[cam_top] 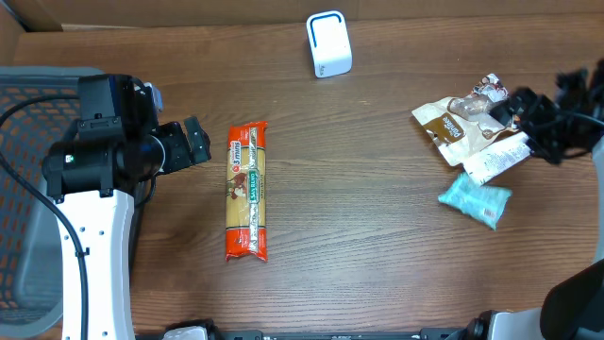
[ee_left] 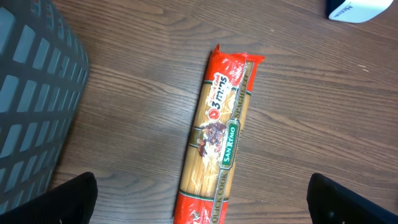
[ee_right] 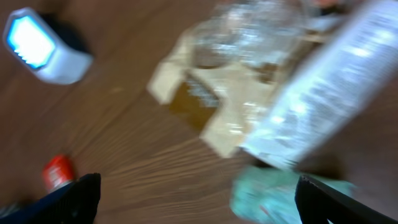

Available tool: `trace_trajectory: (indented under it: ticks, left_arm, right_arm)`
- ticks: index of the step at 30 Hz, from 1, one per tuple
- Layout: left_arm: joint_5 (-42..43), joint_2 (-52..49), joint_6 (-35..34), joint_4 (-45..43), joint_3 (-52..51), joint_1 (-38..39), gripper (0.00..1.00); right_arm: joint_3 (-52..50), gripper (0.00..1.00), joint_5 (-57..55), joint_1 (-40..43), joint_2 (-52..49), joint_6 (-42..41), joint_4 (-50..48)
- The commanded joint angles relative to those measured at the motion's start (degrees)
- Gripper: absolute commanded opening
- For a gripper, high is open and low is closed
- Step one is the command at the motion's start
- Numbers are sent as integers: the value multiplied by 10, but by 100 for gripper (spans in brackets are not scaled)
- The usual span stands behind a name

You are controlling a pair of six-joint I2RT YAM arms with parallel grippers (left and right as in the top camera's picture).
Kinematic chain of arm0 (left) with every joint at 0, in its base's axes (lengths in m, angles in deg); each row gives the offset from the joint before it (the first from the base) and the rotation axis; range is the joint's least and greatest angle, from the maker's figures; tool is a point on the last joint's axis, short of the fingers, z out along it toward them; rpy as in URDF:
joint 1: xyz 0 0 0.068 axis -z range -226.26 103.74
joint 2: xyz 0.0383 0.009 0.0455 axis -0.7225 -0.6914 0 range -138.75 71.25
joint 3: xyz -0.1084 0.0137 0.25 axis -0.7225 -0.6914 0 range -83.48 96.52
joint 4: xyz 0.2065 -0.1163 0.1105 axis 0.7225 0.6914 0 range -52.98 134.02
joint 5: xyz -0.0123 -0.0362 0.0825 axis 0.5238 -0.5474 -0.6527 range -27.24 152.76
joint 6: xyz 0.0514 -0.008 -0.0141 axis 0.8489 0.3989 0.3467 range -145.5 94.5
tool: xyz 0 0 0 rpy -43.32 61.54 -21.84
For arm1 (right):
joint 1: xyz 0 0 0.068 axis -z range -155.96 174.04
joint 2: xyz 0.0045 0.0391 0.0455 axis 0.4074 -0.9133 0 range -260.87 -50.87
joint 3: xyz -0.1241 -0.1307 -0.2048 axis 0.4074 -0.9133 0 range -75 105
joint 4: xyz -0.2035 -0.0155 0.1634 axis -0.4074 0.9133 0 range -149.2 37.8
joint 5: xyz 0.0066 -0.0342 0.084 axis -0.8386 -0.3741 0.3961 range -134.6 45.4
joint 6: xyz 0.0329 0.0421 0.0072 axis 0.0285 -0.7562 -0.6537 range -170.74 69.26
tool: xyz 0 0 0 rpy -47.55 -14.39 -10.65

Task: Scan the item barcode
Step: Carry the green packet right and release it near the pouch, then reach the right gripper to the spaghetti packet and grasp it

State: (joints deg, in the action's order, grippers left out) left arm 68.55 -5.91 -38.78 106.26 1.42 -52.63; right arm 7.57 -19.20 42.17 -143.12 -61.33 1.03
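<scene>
A long red and yellow spaghetti pack [cam_top: 247,191] lies flat on the wooden table, left of centre. My left gripper [cam_top: 198,142] hovers just left of its far end, open; in the left wrist view the pack [ee_left: 217,137] runs between the widely spread fingertips [ee_left: 74,199] without touching them. The white barcode scanner [cam_top: 328,44] stands at the back centre, also seen as a white corner [ee_left: 357,9] and a blurred block [ee_right: 43,43]. My right gripper [cam_top: 517,106] is open and empty above a pile of packets at the right.
The pile holds a brown and white snack bag [cam_top: 448,123], a white pack [cam_top: 495,159] and a teal packet [cam_top: 475,200]. A grey mesh basket [cam_top: 19,189] stands on the table's left side. The right wrist view is motion-blurred.
</scene>
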Motion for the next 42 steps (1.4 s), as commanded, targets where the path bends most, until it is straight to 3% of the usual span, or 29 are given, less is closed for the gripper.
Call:
trace_trajectory:
  ticks: [1,11,17,28,31,42]
  left_arm:
    - [0,-4,9,-1,11,0,100]
    - [0,-4,9,-1,11,0,100]
    - [0,-4,9,-1,11,0,100]
    - [0,-4,9,-1,11,0,100]
    - [0,-4,9,-1,11,0,100]
    - [0,-4,9,-1,11,0,100]
  right_arm:
    - [15,100,107,-58,9,33,0]
    - [14,100,107,-303,-48,0,-84]
    - [14,100,107,-420,-133,-74,-166]
    - [13,92,105,-544,-242,-164,-284]
    - [13,85,97,-567,-265,-196,-317]
    - [2,85,-10,-645,-321,-247,-407]
